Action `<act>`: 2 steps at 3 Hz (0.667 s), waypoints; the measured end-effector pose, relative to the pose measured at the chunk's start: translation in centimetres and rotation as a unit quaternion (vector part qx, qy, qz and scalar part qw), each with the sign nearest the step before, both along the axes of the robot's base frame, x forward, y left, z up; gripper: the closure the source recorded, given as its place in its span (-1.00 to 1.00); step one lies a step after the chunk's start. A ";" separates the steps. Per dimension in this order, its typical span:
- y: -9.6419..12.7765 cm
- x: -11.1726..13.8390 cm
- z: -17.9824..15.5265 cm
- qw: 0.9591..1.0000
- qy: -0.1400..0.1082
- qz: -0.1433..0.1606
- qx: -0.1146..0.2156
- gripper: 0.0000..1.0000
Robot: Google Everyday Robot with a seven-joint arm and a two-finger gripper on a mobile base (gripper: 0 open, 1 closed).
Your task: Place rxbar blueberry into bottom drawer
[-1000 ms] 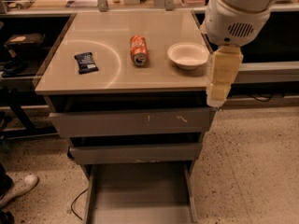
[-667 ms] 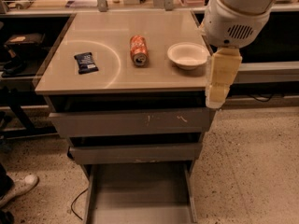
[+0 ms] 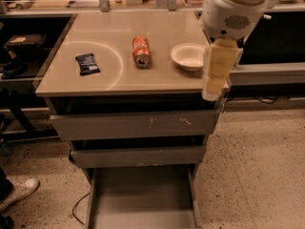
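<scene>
Hovering gripper (image 3: 212, 92) was right of soda can (image 3: 140, 51), fully open | rxbar blueberry (image 3: 87, 63) lay left of can | bottom drawer (image 3: 143, 194) below stood open for it

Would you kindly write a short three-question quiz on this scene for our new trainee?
1. True or false: the small dark navy wrapped rxbar blueberry already lies in the pulled-out grey metal bottom drawer.
2. What lies between the bar and the round white bowl on the beige tabletop? A) an orange soda can on its side B) a mug C) a sponge
3. Which tabletop thing does the cream-coloured gripper hang nearest?
Key: 1 false, the bar lies on the tabletop, not in the drawer. 2 A. 3 the bowl; the gripper hangs at the tabletop's front edge beside it.
</scene>
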State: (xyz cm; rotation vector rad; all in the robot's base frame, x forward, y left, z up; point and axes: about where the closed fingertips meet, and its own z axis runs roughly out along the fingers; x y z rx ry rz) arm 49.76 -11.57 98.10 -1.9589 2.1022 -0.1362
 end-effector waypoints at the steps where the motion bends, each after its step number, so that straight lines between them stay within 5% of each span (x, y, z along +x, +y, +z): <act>1: 2.9 7.0 -1.1 0.999 0.024 -0.022 0.007 -1.00; 2: 7.1 10.6 -0.8 1.000 0.007 0.000 0.029 -1.00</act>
